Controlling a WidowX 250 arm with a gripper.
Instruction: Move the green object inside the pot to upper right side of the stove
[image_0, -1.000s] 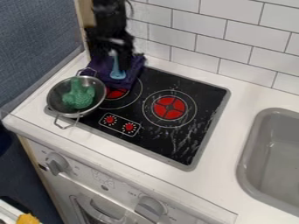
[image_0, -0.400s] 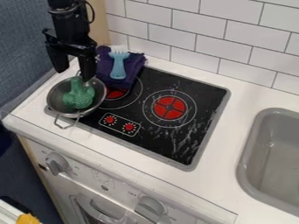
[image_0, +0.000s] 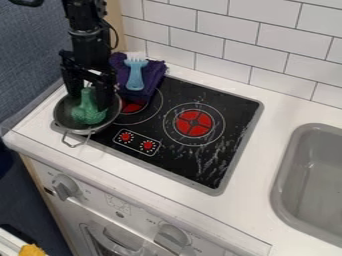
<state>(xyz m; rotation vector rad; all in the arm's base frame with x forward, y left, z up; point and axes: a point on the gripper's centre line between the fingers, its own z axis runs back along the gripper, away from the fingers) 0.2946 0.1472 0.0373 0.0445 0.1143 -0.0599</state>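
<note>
Hand (image_0: 88, 94) is hanging over pot (image_0: 65, 116), fingers spread, with top of green object (image_0: 89, 113) between them. Green object is sitting in pot, below hand. Blue brush (image_0: 135, 77) is lying on purple cloth (image_0: 155, 71) beside hand.

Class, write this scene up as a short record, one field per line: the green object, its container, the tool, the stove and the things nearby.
Green object: broccoli-like, stem pointing up
Container: metal pot with wire handles, overlapping the stove's left end
Tool: over the pot, open, fingers on either side of the stem
Stove: black top, red burner centres, two red knobs
Nearby: purple cloth at the stove's back left, blue brush lying on it
Far right: grey sink
</note>
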